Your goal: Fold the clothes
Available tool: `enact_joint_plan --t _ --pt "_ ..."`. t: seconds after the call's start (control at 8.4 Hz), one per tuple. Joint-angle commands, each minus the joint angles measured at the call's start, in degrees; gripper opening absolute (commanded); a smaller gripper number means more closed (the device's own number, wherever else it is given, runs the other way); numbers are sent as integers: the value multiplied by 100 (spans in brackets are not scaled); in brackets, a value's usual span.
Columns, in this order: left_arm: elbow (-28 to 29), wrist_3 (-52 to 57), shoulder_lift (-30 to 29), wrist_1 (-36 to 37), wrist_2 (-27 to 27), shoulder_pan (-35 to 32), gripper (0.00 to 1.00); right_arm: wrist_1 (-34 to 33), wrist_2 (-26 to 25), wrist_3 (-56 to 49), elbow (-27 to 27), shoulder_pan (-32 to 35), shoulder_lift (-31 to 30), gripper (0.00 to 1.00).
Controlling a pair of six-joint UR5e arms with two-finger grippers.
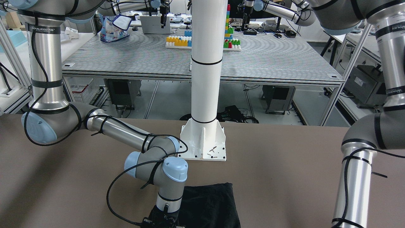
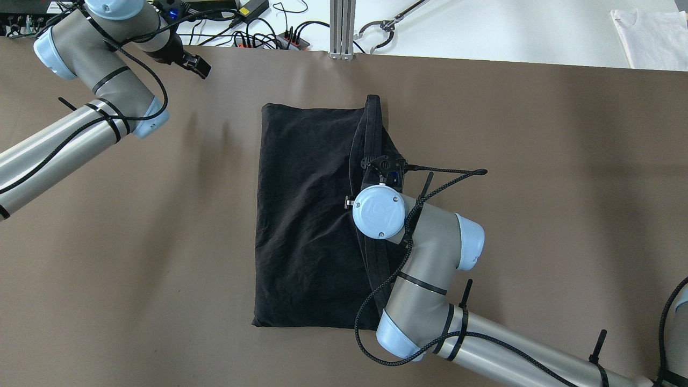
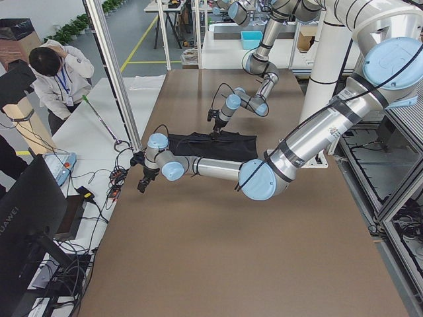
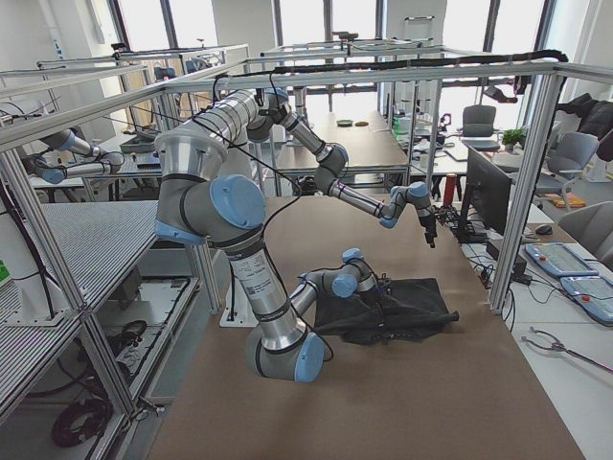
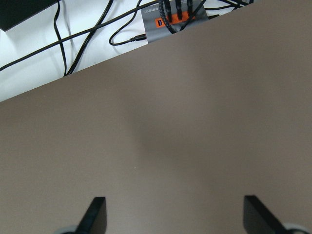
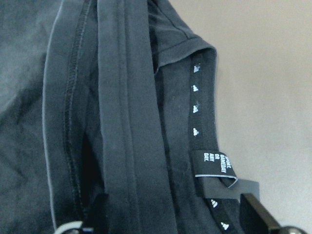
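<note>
Right wrist-mounted showed you right gripper (image 6: 173, 217) spread wide over clothes (image 6: 122, 97), pinching nothing; left gripper (image 5: 173, 214) gaped empty over table (image 5: 170, 122).

Daylight is coming through tall windows (image 4: 316, 21). A brown table (image 1: 284, 177) is filling the foreground, and a striped grey bench (image 1: 269, 60) is standing behind it, carrying coloured blocks (image 1: 178, 41). A metal frame (image 4: 522, 192) is enclosing the workspace; a yellow line (image 3: 147, 39) is running along the floor (image 3: 129, 33).
</note>
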Motion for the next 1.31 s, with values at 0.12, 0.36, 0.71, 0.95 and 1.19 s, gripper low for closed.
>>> enact_joint_plan --t 0.12,0.36,0.71,0.95,1.19 --pt "0 0 0 -3 0 0 100 -80 20 -22 -442 17 409 94" --pt "0 0 0 6 0 9 100 -80 64 -4 -715 17 612 94" --pt "0 0 0 -3 0 0 100 -202 108 -135 -794 17 604 94" --pt "0 0 9 -3 0 9 100 -492 240 -538 -795 78 604 94" --pt "-78 0 70 -3 -9 9 100 -615 467 -864 -786 218 577 94"
